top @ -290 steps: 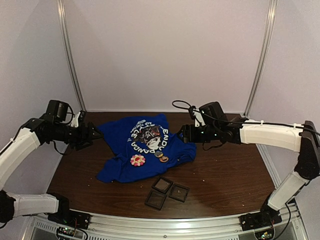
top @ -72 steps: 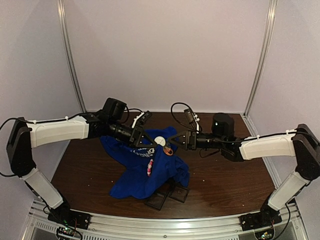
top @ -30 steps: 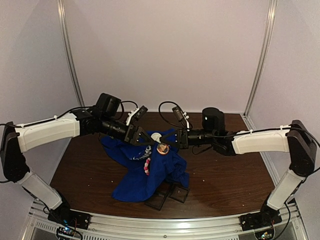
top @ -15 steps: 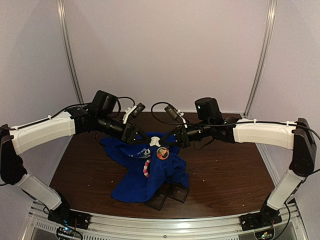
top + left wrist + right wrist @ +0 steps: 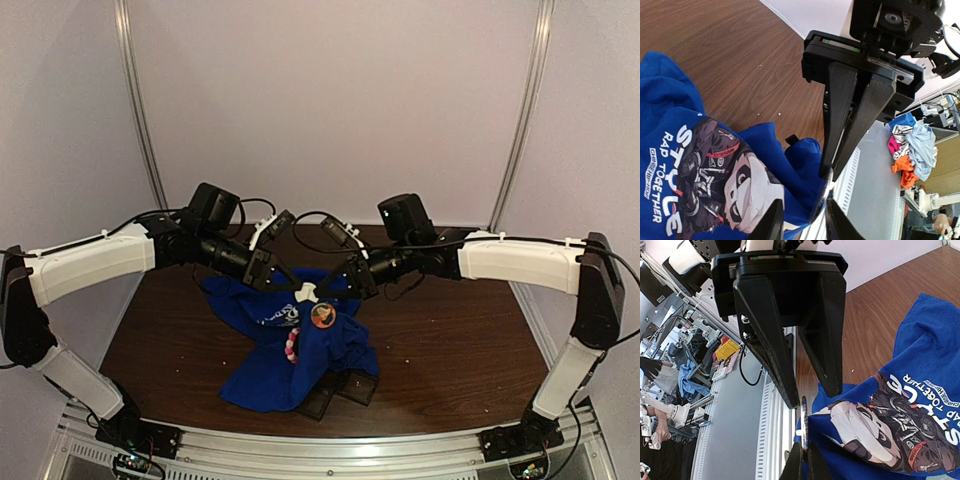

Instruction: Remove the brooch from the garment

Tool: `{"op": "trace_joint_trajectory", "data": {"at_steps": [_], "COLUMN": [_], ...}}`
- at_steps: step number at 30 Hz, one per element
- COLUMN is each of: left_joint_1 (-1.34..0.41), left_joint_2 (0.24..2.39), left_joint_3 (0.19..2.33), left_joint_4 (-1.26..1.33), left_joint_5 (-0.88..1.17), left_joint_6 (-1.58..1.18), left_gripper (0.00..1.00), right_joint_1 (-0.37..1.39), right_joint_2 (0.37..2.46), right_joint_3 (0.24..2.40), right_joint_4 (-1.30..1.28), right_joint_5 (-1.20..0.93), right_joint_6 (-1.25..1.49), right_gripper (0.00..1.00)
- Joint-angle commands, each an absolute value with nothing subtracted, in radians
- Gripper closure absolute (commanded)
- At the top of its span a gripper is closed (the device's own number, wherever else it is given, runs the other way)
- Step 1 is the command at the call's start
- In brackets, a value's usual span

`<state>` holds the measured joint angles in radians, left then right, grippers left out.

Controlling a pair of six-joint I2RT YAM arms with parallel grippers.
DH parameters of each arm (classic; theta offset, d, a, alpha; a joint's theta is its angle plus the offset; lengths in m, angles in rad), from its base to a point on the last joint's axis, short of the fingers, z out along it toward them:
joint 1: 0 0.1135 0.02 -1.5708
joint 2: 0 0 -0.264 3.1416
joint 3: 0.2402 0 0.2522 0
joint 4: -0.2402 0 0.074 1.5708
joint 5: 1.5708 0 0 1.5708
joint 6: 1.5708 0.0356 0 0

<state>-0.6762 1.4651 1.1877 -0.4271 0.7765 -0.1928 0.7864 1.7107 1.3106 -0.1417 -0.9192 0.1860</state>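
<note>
The blue garment (image 5: 290,350) hangs bunched above the table, lifted at its top between both arms. A round orange-and-dark brooch (image 5: 322,315) is pinned near that top. In the right wrist view the brooch (image 5: 803,420) stands edge-on, and my right gripper (image 5: 804,460) is shut on its rim. My left gripper (image 5: 802,222) faces it from the other side. Its jaws are narrow but still apart, with shirt fabric and the brooch (image 5: 821,197) between the fingertips. From above, the left gripper (image 5: 296,286) and right gripper (image 5: 341,287) nearly meet.
A pink-and-white flower pin (image 5: 291,345) hangs lower on the shirt. Small black square trays (image 5: 352,388) lie on the wooden table (image 5: 450,340), partly under the shirt's hem. Metal frame posts (image 5: 135,110) rise at both back corners.
The left jaws have narrowed markedly around the fabric by the brooch. The right gripper stayed shut on the brooch. Both wrists shifted a little and the brooch hangs slightly lower.
</note>
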Motion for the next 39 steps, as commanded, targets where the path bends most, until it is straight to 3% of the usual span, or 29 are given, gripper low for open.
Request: {"op": "trace_joint_trajectory", "data": {"at_steps": [1, 16, 21, 23, 25, 33, 39], "left_joint_1": [-0.681, -0.696, -0.703, -0.702, -0.702, -0.702, -0.701], "left_joint_2": [1.474, 1.501, 1.508, 1.507, 1.504, 1.412, 1.353], "left_joint_3": [1.204, 1.213, 1.216, 1.215, 1.210, 1.131, 1.095], "left_joint_4": [-0.394, -0.428, -0.422, -0.421, -0.407, -0.243, -0.167], "left_joint_5": [0.840, 0.840, 0.845, 0.850, 0.853, 0.857, 0.867], "left_joint_6": [-0.181, -0.155, -0.160, -0.162, -0.170, -0.265, -0.305], "left_gripper": [0.77, 0.76, 0.97, 1.00, 1.00, 1.00, 1.00], "right_joint_1": [0.795, 0.795, 0.795, 0.796, 0.795, 0.795, 0.815], "right_joint_2": [1.724, 1.732, 1.730, 1.722, 1.706, 1.571, 1.531], "right_joint_3": [1.350, 1.349, 1.343, 1.330, 1.305, 1.080, 0.922], "right_joint_4": [-0.173, -0.155, -0.142, -0.122, -0.090, 0.263, 0.553], "right_joint_5": [-0.949, -0.957, -0.951, -0.936, -0.911, -0.780, -0.731], "right_joint_6": [0.157, 0.164, 0.168, 0.181, 0.198, 0.394, 0.554], "right_gripper": [1.00, 1.00, 1.00, 1.00, 0.92, 0.31, 0.15]}}
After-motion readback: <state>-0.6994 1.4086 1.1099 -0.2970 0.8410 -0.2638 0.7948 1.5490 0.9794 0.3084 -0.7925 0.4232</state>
